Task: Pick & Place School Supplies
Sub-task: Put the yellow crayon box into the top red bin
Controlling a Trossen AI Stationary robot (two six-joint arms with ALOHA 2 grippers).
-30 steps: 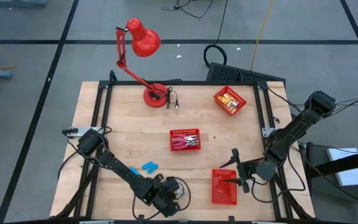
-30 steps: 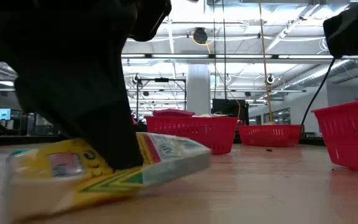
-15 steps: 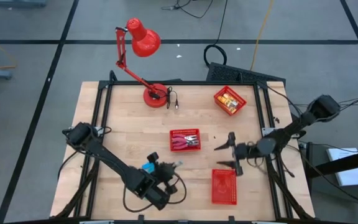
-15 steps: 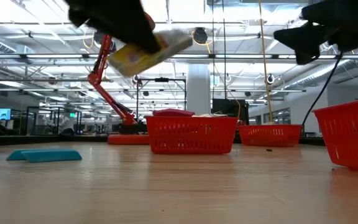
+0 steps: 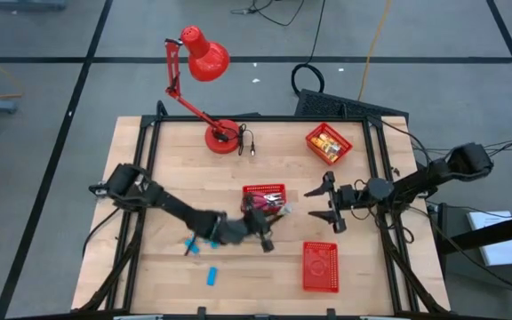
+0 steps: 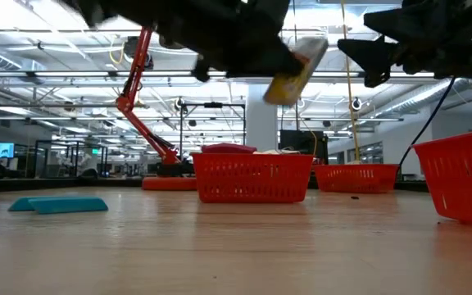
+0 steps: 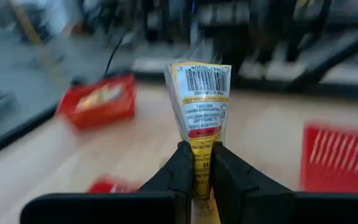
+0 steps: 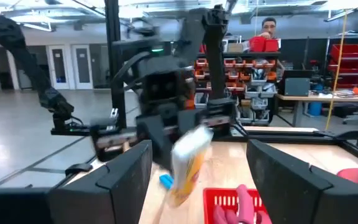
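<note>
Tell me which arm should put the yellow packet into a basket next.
Right, after the left hands it over. The left tool is already shut on the yellow packet, raised beside the middle basket. The right tool hangs open and empty, facing it.

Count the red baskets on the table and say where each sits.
3. One basket at the table's back right, holding yellow packets; one in the middle, holding red-handled tools; one at the front right, apparently empty. None seem hidden.

Grey floor [image 5: 43,89] with dark lines, bright ceiling lights [image 6: 220,16], person in red [image 8: 267,36] behind a desk
</note>
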